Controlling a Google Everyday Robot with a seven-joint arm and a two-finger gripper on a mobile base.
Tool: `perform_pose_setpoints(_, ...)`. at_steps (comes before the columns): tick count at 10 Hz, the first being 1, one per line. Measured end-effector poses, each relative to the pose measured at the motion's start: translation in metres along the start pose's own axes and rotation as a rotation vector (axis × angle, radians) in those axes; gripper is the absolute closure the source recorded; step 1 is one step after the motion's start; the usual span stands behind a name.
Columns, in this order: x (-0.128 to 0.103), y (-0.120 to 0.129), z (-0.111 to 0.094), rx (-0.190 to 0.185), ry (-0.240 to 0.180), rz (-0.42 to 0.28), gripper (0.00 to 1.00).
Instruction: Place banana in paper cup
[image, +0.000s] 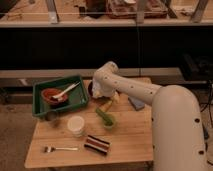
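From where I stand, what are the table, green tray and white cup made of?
Table: looks like pale wood, tan matte top. Tray: green, likely plastic, smooth moulded walls. Cup: matte white, probably paper. The gripper sits beside the tray, under the arm.
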Motion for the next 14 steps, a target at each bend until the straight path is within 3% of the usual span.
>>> perform_pose_setpoints(2, 0.001, 0.002, 0.006, -0.008, -0.008, -0.003, 0.20)
perform_pose_setpoints(4, -0.002, 0.009, 0.003, 0.028, -0.021, -0.008, 0.20)
perform_pose_setpoints(7, -0.001, 0.004, -0.037, 0.091, 0.006, -0.027, 0.20)
perform_pose_setpoints(10, 0.000, 0.004, -0.079, 0.094, 0.021, -0.050, 0.20)
perform_pose_setpoints(12, -0.006, 0.010, -0.083, 0.080, 0.010, -0.058, 0.20)
perform_pose_setpoints(14, -0.022, 0.014, -0.068, 0.068, -0.019, -0.078, 0.20)
